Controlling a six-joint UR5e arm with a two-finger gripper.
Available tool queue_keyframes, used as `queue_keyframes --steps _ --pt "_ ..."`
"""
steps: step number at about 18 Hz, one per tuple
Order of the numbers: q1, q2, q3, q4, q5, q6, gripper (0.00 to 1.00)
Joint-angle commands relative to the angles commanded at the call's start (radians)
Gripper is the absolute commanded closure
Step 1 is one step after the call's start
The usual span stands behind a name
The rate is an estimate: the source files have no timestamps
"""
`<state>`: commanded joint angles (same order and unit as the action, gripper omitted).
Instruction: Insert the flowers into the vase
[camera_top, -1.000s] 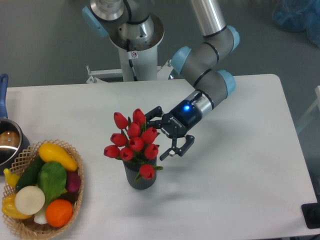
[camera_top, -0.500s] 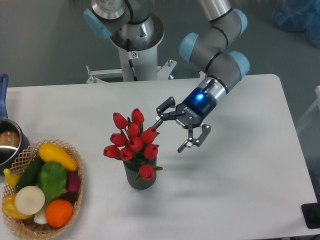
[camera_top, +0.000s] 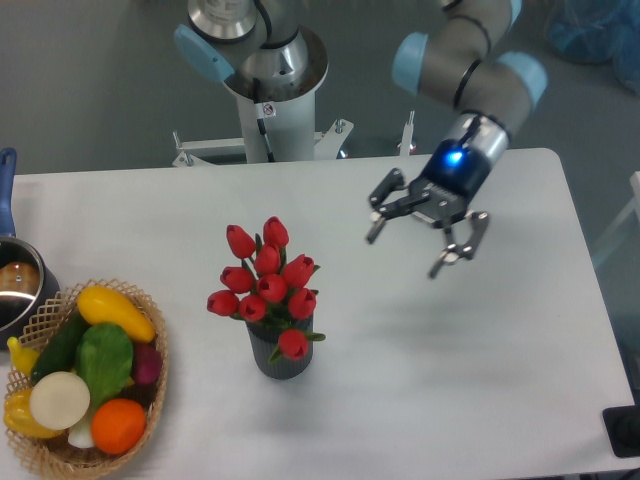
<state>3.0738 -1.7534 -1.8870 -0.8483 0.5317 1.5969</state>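
Standing in the dark ribbed vase (camera_top: 280, 355) near the middle of the white table (camera_top: 500, 380), the red tulips (camera_top: 265, 285) spread wider than its mouth. Up to the right, well apart from them, the gripper (camera_top: 405, 245) hangs with fingers spread, holding nothing. A wicker basket of vegetables (camera_top: 85, 380) sits at the left edge.

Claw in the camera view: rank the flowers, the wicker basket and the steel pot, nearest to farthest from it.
From the open claw at upper right:
1. Flowers, mid-table, standing in the vase.
2. Wicker basket, front-left corner.
3. Steel pot, far left edge.
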Motion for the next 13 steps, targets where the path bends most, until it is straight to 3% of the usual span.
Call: queue_keyframes --steps 4,9,11,13 --pt "0.14 0.044 0.04 -0.002 0.207 0.006 0.0" --pt "0.233 0.107 0.055 -0.009 0.524 0.011 0.0" --pt "0.262 0.144 0.057 -0.041 0.634 0.015 0.0" --pt "0.287 0.155 0.083 -0.109 0.713 0.044 0.0"
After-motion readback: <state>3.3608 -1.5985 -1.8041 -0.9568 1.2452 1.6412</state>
